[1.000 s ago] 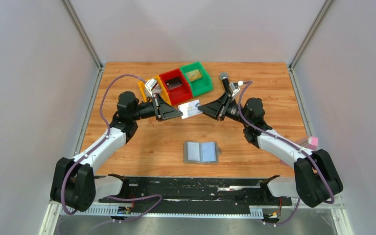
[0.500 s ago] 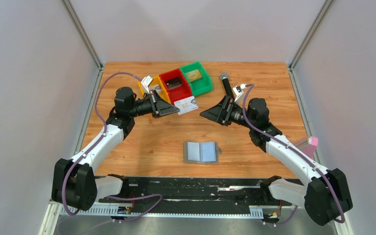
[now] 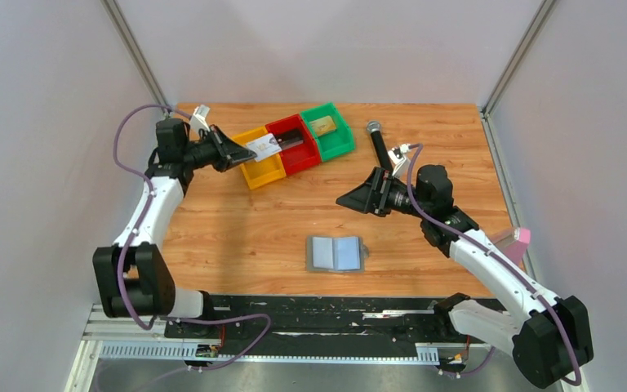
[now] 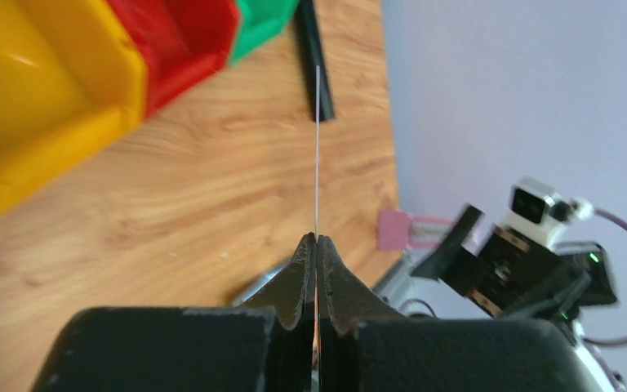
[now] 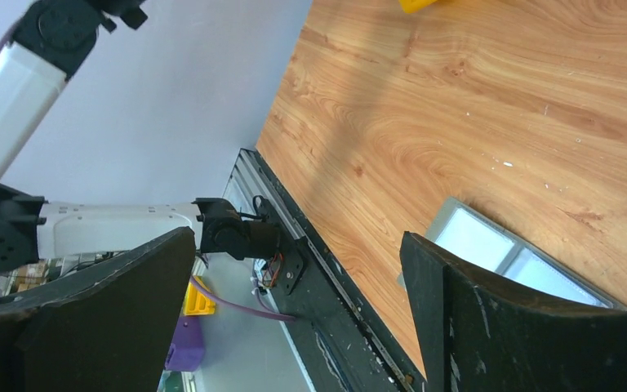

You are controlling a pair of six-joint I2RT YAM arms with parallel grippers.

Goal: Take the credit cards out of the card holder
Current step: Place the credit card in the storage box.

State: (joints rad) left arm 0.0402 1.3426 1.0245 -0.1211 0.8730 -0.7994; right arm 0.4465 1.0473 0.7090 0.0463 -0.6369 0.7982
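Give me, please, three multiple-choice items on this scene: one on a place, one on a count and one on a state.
1. Where does the card holder lie?
A. On the floor
B. Open on the table
C. Upright against the wall

2. How many coloured bins stand in the row?
A. Three
B. Two
C. Five

3. What is the left pincer doing?
A. Standing open, empty
B. Gripping the card holder
C. Gripping a credit card

Answers: 1 B, it lies flat on bare wood; 2 A, yellow, red and green; 3 C, its jaws are shut on the card's edge.
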